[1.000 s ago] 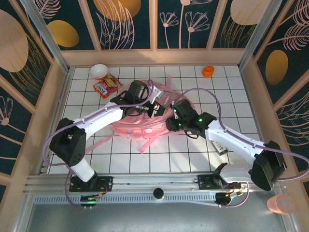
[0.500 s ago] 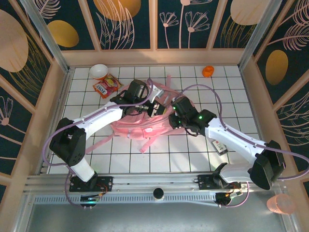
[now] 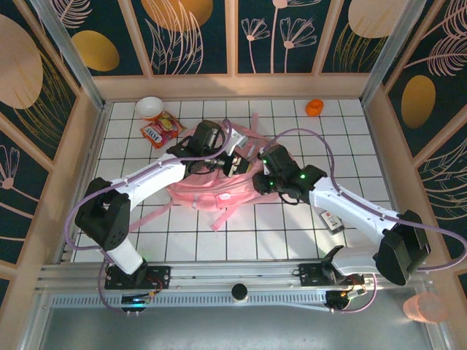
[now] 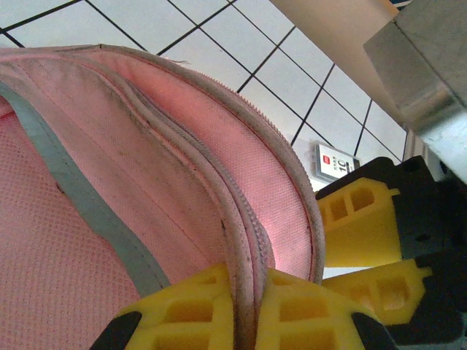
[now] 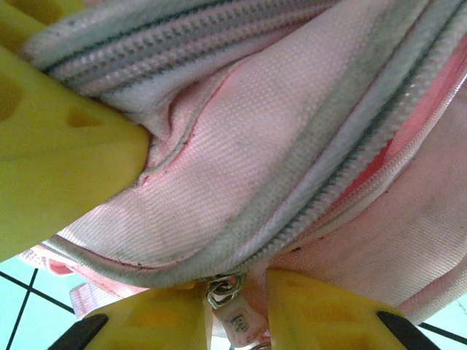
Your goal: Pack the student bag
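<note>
- The right gripper (image 5: 239,295) has edged toward the worktop's far edge. Its yellow fingers stand narrowly apart around a metal zip pull (image 5: 235,321); I cannot tell whether they pinch it.
- The left gripper (image 4: 248,310), unmoved, is clamped on the zipped rim of the student bag (image 3: 201,195).
- The bag, of soft pink woven fabric, lies mid-worktop (image 3: 182,240).

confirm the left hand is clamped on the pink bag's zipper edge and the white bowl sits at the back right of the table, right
No: the white bowl sits at the back left of the table, as the top view shows. The left hand is clamped on the zipper edge of the pink bag.
</note>
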Action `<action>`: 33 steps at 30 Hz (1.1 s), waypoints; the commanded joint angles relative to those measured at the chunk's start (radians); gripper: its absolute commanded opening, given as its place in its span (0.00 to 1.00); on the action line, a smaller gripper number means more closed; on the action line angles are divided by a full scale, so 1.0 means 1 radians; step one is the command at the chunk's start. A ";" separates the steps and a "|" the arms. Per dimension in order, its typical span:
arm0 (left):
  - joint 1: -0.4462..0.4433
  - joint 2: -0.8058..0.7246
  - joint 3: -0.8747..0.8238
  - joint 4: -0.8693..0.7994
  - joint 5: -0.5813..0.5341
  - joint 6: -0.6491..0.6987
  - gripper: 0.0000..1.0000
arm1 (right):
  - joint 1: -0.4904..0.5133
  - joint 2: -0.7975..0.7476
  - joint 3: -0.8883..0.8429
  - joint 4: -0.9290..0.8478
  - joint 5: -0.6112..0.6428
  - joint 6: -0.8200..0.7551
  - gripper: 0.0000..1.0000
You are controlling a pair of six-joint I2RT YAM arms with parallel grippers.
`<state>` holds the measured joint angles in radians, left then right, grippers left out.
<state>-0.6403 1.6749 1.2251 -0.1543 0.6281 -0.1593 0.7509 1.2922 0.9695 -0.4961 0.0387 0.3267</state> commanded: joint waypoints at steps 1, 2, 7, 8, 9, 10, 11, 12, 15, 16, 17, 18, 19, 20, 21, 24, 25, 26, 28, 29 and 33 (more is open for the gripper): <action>0.007 -0.012 0.037 0.030 0.056 -0.025 0.00 | -0.011 0.004 -0.032 0.055 -0.017 -0.005 0.26; 0.007 -0.014 0.037 0.030 0.055 -0.025 0.00 | -0.012 0.005 -0.035 0.063 -0.017 -0.003 0.24; 0.008 -0.020 0.034 0.029 0.046 -0.022 0.00 | -0.013 0.009 -0.022 0.041 0.015 0.005 0.08; 0.008 -0.020 0.033 0.024 0.040 -0.020 0.00 | -0.015 0.007 -0.012 0.025 0.022 0.001 0.03; 0.008 -0.019 0.030 0.020 0.034 -0.014 0.00 | -0.015 0.006 0.000 0.009 0.028 -0.002 0.01; 0.008 -0.019 0.029 0.012 0.029 -0.004 0.00 | -0.015 0.003 0.015 -0.014 0.034 -0.006 0.00; 0.008 -0.016 0.030 0.000 0.019 0.008 0.00 | -0.018 0.000 0.032 -0.037 0.034 -0.015 0.00; 0.009 -0.015 0.030 -0.013 0.009 0.023 0.00 | -0.020 -0.004 0.045 -0.056 0.029 -0.023 0.00; 0.014 -0.012 0.028 -0.056 -0.028 0.075 0.00 | -0.044 -0.017 0.089 -0.113 -0.030 -0.057 0.00; 0.014 -0.011 0.028 -0.073 -0.042 0.096 0.00 | -0.064 -0.014 0.102 -0.133 -0.085 -0.073 0.00; 0.017 -0.009 0.030 -0.089 -0.056 0.116 0.00 | -0.082 -0.008 0.115 -0.158 -0.130 -0.085 0.00; 0.017 -0.008 0.033 -0.102 -0.067 0.135 0.00 | -0.095 0.002 0.126 -0.180 -0.166 -0.099 0.00; 0.017 -0.005 0.036 -0.121 -0.081 0.155 0.00 | -0.106 0.018 0.141 -0.212 -0.205 -0.115 0.00; 0.016 0.000 0.043 -0.138 -0.090 0.175 0.00 | -0.107 0.035 0.158 -0.242 -0.216 -0.129 0.00; 0.018 0.004 0.048 -0.153 -0.098 0.191 0.00 | -0.109 0.050 0.171 -0.271 -0.219 -0.144 0.00; 0.018 0.017 0.063 -0.193 -0.115 0.240 0.00 | -0.114 0.088 0.205 -0.339 -0.218 -0.187 0.00; 0.019 0.020 0.066 -0.203 -0.120 0.253 0.00 | -0.120 0.098 0.215 -0.353 -0.226 -0.199 0.00; 0.019 0.021 0.066 -0.211 -0.128 0.269 0.00 | -0.129 0.107 0.226 -0.368 -0.230 -0.205 0.00; 0.019 0.023 0.064 -0.225 -0.148 0.296 0.00 | -0.147 0.120 0.251 -0.396 -0.229 -0.211 0.00; 0.019 0.023 0.062 -0.234 -0.158 0.314 0.00 | -0.158 0.124 0.262 -0.409 -0.230 -0.212 0.00; 0.021 0.032 0.057 -0.268 -0.198 0.384 0.00 | -0.192 0.119 0.274 -0.418 -0.273 -0.193 0.00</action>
<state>-0.6502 1.6863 1.2770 -0.2852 0.5423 0.1276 0.6025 1.4242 1.2060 -0.8051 -0.2588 0.1356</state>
